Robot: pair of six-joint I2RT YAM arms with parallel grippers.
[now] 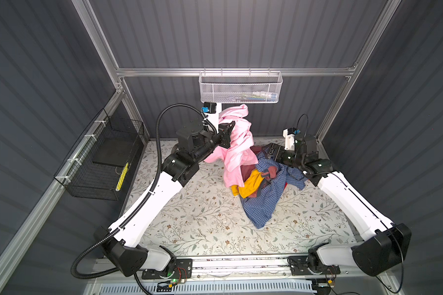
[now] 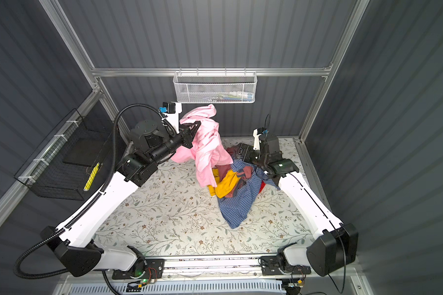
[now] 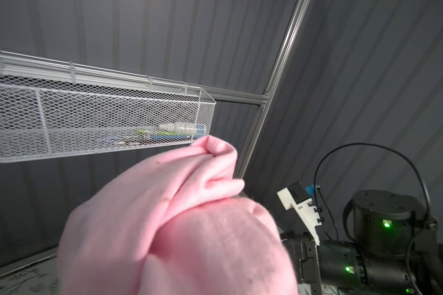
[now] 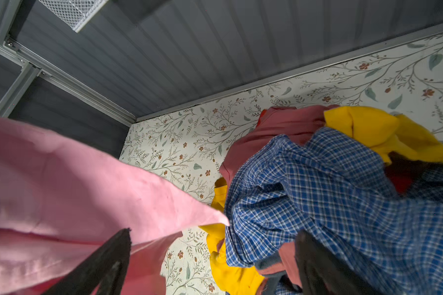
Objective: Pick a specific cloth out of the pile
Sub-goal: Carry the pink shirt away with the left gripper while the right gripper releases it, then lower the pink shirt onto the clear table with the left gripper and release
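Bearing the pile (image 1: 261, 189), floral tabletop (image 1: 189, 224) meets grey walls (image 1: 241, 33)

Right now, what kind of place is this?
Probably a robot test booth, not a home: an aluminium frame with grey panel walls, a left arm and right arm mounted by a floral tabletop, and a pile of clothes.

The tabletop (image 1: 189, 224) has a pale covering printed with leafy sprigs and small brown flowers. One heap lies on it, the pile (image 1: 262, 186), just off the middle toward 1 o'clock in both top views. A blue checked shirt (image 1: 260, 212) is its widest part, spreading flat over the surface toward 6 o'clock. A yellow garment (image 1: 251, 185) sits bunched at the heap's 9 o'clock side, with dusty rose-red fabric (image 4: 279, 127) showing around it. A sliver of bright red fabric (image 2: 262, 185) peeks out at 3 o'clock.
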